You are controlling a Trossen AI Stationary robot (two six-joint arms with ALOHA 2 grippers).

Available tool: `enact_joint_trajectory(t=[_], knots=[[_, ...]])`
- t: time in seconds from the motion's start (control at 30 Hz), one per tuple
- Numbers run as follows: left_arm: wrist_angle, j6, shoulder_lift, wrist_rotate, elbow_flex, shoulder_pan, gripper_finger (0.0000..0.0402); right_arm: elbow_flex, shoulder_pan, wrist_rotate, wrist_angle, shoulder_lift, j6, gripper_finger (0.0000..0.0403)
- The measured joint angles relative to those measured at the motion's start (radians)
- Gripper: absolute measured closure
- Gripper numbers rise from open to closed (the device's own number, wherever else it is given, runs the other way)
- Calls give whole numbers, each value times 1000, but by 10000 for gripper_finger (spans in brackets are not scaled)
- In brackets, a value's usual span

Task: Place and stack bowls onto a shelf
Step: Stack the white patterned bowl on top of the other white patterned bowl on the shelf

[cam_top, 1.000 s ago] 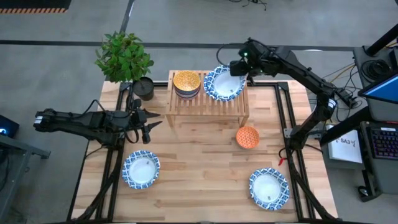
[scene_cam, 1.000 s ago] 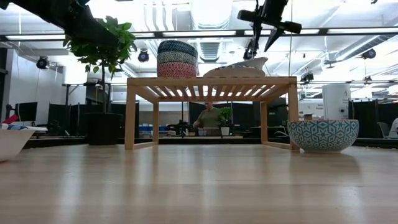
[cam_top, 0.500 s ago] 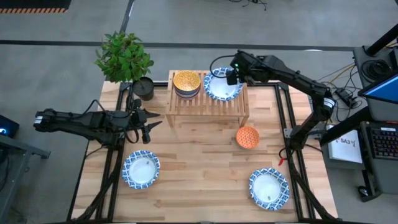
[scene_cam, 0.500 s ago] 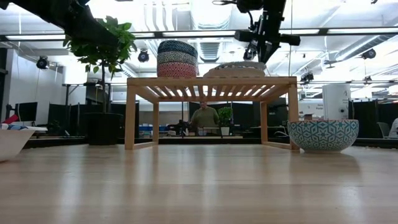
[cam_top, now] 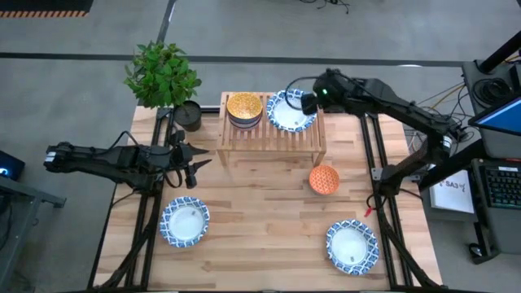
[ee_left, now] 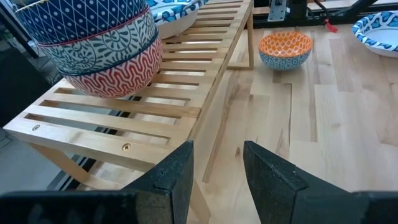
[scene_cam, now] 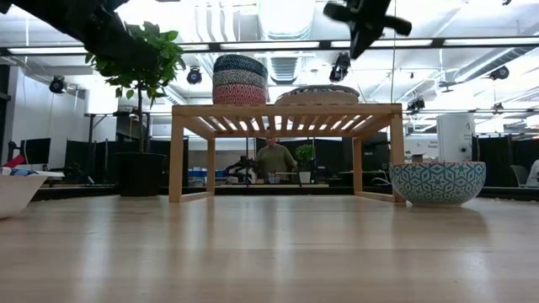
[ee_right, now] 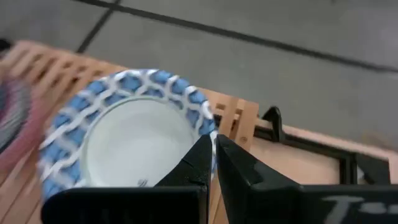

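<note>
Light-wood shelf [cam_top: 273,130] carries a stack of small bowls [cam_top: 244,109] and, beside it, a wide blue-rimmed bowl [cam_top: 290,111]. Our right gripper [cam_top: 308,102] hangs above that bowl's edge, fingers pressed together, holding nothing. Our left gripper [cam_top: 195,162] waits beside the shelf, fingers apart and empty. We see an orange bowl [cam_top: 324,179] and two wide bowls [cam_top: 185,221] on the table [cam_top: 260,236]

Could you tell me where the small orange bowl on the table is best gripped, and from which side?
Grip the orange bowl by its rim, from straight above: it stands upright and open, with bare table all round, so one finger can go inside the thin wall and one outside.
</note>
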Motion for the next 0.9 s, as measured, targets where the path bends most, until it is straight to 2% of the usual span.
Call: enact_joint_trajectory(t=[0.13, 0.27, 0.47, 0.6, 0.8, 0.9], knots=[[1, 0, 0, 0, 1, 0, 278, -47, 117, 0, 5, -57, -27, 390], [1, -6, 0, 0, 3, 0, 278, -145, 293, 40, 69, -109, -12, 390], [1, -33, 0, 0, 3, 0, 278, -370, 561, 63, 323, -132, -10, 390], [-18, -124, 0, 4, 2, 0, 278, -489, 690, 65, 487, -111, -30, 390], [-125, -348, 9, 177, 0, 0, 278, -600, 793, 93, 676, -48, -104, 390], [-148, -412, 32, 331, 0, 0, 278, -633, 795, 93, 724, -28, -106, 390]])
